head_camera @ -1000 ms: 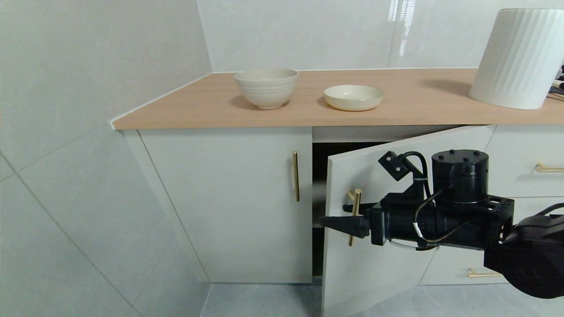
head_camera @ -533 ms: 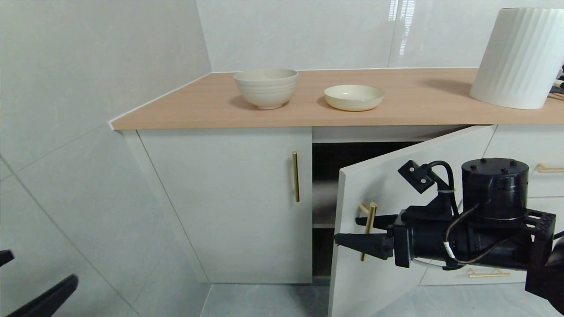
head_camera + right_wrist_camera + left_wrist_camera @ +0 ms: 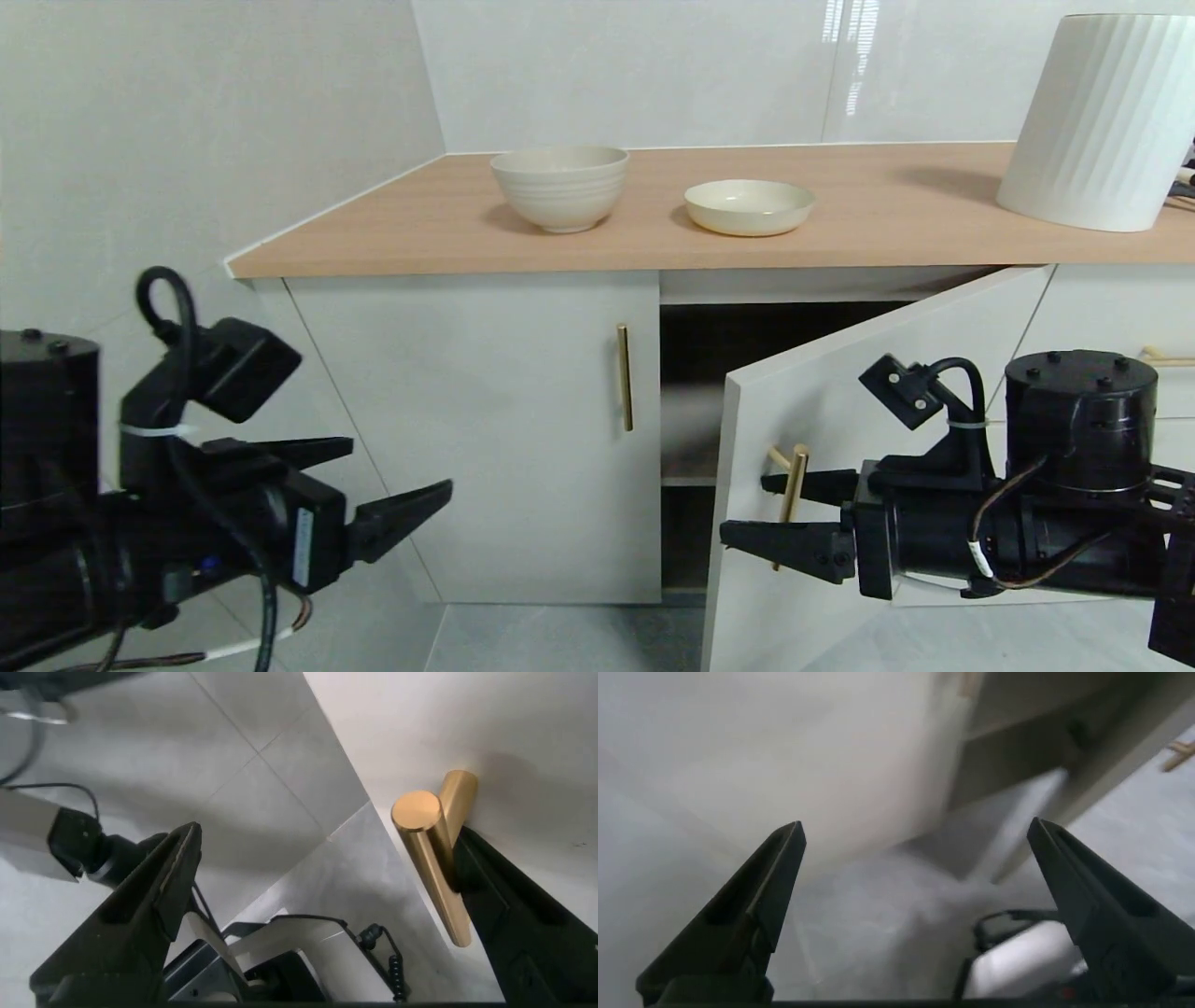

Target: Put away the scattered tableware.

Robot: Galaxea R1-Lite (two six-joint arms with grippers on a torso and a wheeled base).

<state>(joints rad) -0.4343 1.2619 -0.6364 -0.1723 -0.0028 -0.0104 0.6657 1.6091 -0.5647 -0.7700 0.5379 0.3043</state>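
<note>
Brass bar handle sits unclamped between the spread black fingers of my right gripper; the white cabinet door has swung wider. My left gripper, also spread, has risen near left. Ribbed beige bowl and shallow cream dish rest on the far wooden countertop.

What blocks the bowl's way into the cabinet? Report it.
The right door, only part open, stands across the opening, with the right hand straddling its handle. Nothing sits between the bowl and the counter edge.

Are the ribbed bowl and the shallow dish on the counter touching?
Apart. The head view shows bare wooden countertop between the ribbed bowl and the shallow dish.
</note>
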